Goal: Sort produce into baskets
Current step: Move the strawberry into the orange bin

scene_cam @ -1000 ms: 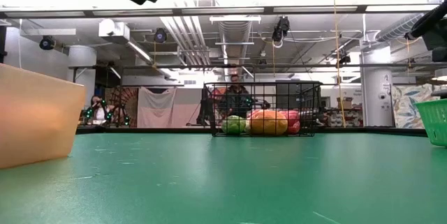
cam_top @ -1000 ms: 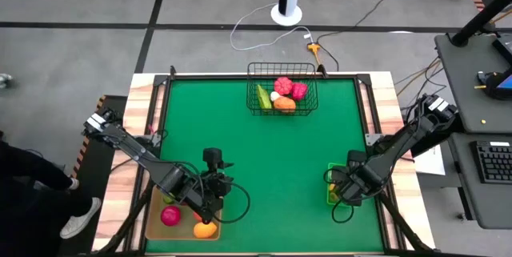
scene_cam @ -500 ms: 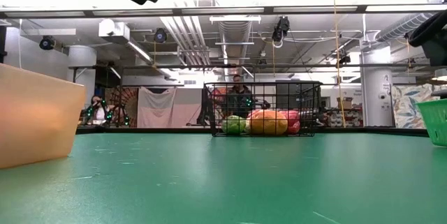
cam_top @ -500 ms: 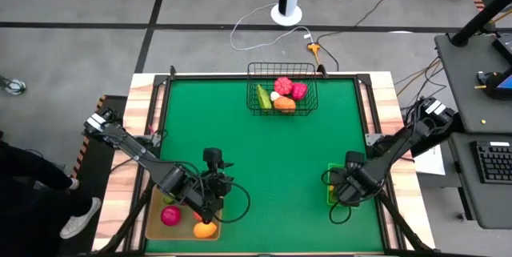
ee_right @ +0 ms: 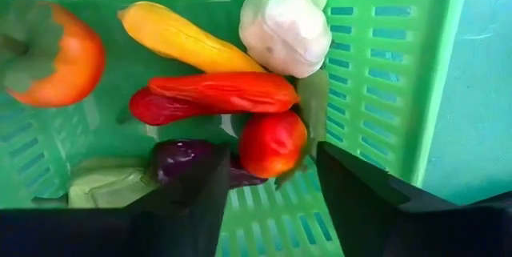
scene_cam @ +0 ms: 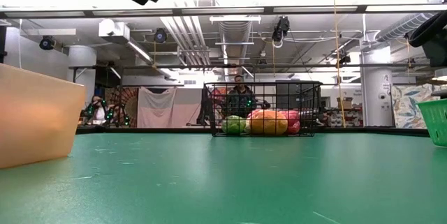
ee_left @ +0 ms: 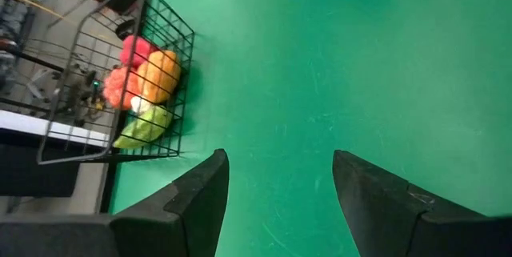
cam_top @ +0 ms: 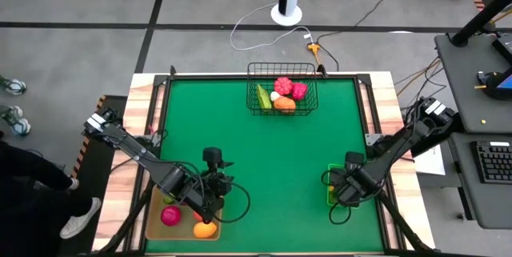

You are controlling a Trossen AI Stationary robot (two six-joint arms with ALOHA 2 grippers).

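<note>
Green table [cam_top: 264,153], wire basket [cam_top: 280,89] far back, right end effector [ee_right: 268,185] apparently open over crowded green bin [ee_right: 384,65].

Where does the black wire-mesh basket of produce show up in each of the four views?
High view: black wire-mesh basket at the table's far edge, centre.
Low view: the same basket at the middle, at the far end of the green table mat.
Left wrist view: basket at the picture's upper left, past the left tool.
Right wrist view: not in it.
Shared landmark: the orange toy fruit inside it.
</note>
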